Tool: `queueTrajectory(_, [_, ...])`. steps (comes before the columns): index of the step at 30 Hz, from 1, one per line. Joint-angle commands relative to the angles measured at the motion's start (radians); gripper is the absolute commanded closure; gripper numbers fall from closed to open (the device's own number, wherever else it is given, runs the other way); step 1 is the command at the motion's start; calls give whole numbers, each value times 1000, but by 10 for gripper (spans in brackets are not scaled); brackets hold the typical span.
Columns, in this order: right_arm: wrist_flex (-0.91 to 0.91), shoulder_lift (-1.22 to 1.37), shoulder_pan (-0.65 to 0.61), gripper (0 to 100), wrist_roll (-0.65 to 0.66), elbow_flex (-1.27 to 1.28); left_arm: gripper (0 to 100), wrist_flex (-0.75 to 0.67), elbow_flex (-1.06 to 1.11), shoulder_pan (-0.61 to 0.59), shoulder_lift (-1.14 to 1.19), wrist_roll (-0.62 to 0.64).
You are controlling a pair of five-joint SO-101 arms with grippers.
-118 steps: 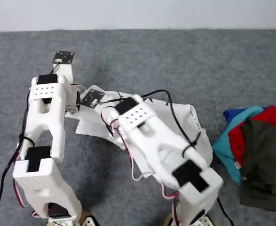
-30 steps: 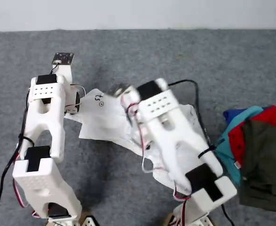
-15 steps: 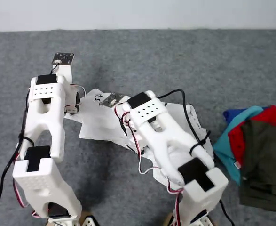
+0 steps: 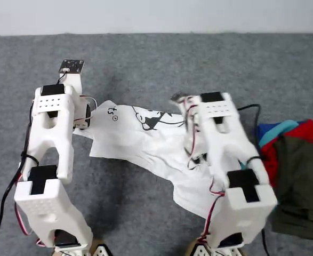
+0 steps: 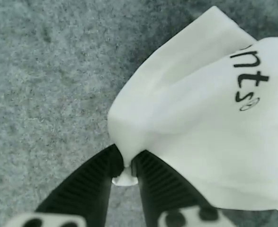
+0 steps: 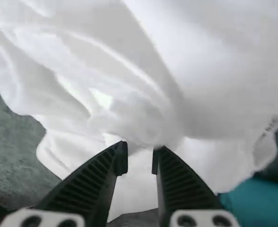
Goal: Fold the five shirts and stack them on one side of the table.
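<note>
Left gripper (image 5: 126, 161) pinching white shirt (image 5: 200, 142) corner | right gripper (image 6: 139, 152) part open over its bunched fold

Right gripper (image 6: 139, 158): its black fingers (image 6: 108, 175) nearly meet over a bunched fold of the white shirt (image 6: 176, 71). Grey table (image 6: 11, 142) and teal cloth (image 6: 257, 198) border the shirt.

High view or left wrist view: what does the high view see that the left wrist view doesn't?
High view adds: the pile of coloured shirts off to one side, and the right arm. Left wrist view adds: the left end effector pinching the white shirt by a corner. Both share: the white shirt lying on the grey table.
</note>
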Motion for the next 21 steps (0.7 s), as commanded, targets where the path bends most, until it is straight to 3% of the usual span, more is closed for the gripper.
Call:
queueTrajectory(1, [30, -97, 28, 897, 15, -6, 987, 3, -5, 2, -14, -5])
queueTrajectory(12, [101, -268, -194, 896, -63, 31, 987, -3, 22, 2, -14, -5])
queueTrajectory(17, [-84, -228, -334, 898, -58, 152, 987, -5, 22, 2, -14, -5])
queueTrajectory(21, [-254, -166, -355, 898, -55, 242, 987, -3, 24, 2, -14, -5])
